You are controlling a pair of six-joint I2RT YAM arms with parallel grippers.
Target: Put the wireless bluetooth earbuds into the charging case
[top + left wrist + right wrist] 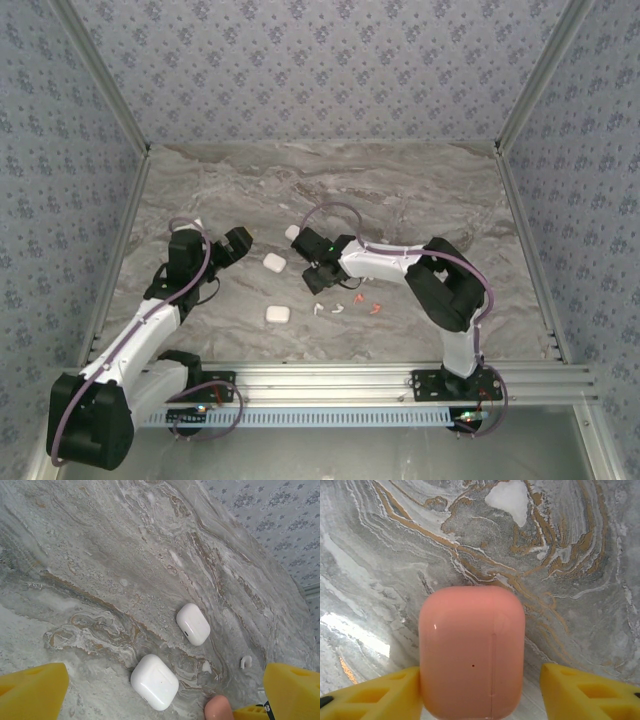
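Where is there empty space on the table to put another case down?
The widest bare marble runs along the back wall, beyond both arms. More lies at the right edge, past the right arm. The middle is crowded: white cases, the pink case between the fingers of the right gripper, and earbuds scattered just nearer the arm bases.

table point(400, 180): grey marble, tan-orange veins; walls point(320, 70): blue-grey floral print; white cases point(154, 681), pink case point(471, 652); white earbuds point(335, 309), orange-red earbuds point(376, 308); left gripper fingers point(30, 692) and right gripper fingers point(580, 692) yellow; arms point(380, 260) white, black joints, purple cables point(330, 207); rails point(400, 378) silver
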